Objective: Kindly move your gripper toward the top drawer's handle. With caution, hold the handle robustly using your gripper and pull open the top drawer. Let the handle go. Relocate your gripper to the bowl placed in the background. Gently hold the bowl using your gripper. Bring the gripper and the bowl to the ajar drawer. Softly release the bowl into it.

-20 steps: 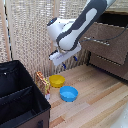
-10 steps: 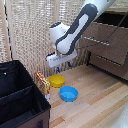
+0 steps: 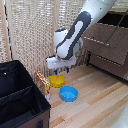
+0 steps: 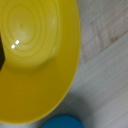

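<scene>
Pincer (image 3: pixel 61 69) hangs over yellow bowl (image 3: pixel 57 80) on wooden floor (image 3: pixel 100 100).

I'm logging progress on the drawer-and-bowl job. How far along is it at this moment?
Done, it seems: the top drawer stands pulled out, its handle free. In hand: the gripper hangs just above the yellow bowl, which fills the wrist view and sits on the floor beside the blue bowl. The gripper is open. Left: grasp the yellow bowl, carry it over and release it into the top drawer.
</scene>
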Controlling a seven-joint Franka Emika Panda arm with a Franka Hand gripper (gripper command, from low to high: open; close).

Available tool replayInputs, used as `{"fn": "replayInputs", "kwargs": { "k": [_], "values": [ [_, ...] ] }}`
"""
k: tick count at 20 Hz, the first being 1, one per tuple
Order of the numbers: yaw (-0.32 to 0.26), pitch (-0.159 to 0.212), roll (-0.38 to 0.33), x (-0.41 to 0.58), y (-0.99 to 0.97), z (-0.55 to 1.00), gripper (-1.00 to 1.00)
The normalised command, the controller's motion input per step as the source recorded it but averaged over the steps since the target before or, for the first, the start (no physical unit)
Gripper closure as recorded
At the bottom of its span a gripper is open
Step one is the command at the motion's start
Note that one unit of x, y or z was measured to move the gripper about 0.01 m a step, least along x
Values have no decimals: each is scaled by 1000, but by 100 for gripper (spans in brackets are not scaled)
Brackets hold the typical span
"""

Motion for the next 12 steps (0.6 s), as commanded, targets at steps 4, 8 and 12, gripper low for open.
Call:
{"fn": "replayInputs", "kwargs": {
  "k": [4, 8, 12],
  "values": [
    [-153, 1, 1, 99, 0, -274, -100],
    [-92, 23, -5, 20, -5, -236, -100],
    [-78, 25, -43, 0, -18, -267, -100]
  ]
}}
